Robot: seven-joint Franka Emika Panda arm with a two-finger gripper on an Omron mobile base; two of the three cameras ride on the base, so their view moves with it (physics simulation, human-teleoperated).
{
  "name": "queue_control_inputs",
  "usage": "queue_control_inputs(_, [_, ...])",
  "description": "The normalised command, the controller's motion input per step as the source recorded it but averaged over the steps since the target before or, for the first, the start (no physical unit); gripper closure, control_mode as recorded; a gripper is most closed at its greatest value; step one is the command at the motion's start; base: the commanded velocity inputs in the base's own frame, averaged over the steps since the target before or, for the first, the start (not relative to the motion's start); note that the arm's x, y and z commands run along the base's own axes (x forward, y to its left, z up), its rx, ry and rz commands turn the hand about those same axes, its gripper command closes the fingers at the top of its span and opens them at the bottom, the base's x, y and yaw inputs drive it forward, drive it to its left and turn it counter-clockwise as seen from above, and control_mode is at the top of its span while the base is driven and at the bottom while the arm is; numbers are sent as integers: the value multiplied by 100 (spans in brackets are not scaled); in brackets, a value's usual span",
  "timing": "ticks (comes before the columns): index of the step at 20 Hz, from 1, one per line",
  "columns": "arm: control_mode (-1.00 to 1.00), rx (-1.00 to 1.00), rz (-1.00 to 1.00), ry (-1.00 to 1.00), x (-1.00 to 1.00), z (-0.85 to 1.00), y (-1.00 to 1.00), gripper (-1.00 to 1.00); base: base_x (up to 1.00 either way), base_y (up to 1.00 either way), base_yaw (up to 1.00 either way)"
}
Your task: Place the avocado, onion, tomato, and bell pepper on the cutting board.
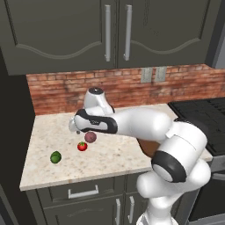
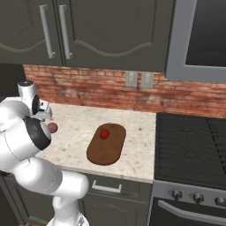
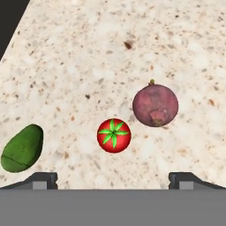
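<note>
My gripper (image 1: 75, 128) hangs open above the left part of the counter, nothing between its fingertips (image 3: 42, 180). Straight below it lies the bright-red tomato (image 3: 114, 135) (image 1: 82, 146) with its green leafy top. The pinkish-purple onion (image 3: 155, 105) (image 1: 90, 137) (image 2: 52, 128) sits just beside the tomato. The dark-green avocado (image 3: 22, 148) (image 1: 56, 157) lies farther left, near the counter's front edge. On the dark-brown cutting board (image 2: 106, 150), to the right of the arm, rests the darker-red bell pepper (image 2: 104, 133). In the left base view the arm hides most of the board.
The speckled counter (image 1: 44, 132) ends at a dark gap on the left. A black stove (image 2: 194, 141) adjoins it on the right. A brick wall (image 2: 88, 92) runs behind, with dark cupboards (image 1: 66, 35) overhead.
</note>
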Motion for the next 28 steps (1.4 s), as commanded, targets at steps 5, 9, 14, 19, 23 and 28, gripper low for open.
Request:
queue_control_inputs(5, [-100, 0, 1, 0, 7, -14, 1, -100, 0, 0, 0])
queue_control_inputs(9, [-100, 0, 0, 0, 1, -12, 3, -100, 0, 0, 0])
queue_control_inputs(14, [-100, 0, 0, 0, 2, -12, 5, -100, 0, 0, 0])
queue_control_inputs(19, [-100, 0, 0, 0, 4, -12, 5, -100, 0, 0, 0])
queue_control_inputs(23, [-100, 0, 0, 0, 3, -11, 0, -100, 0, 0, 0])
queue_control_inputs(28, [-100, 0, 0, 0, 0, -11, 0, -100, 0, 0, 0])
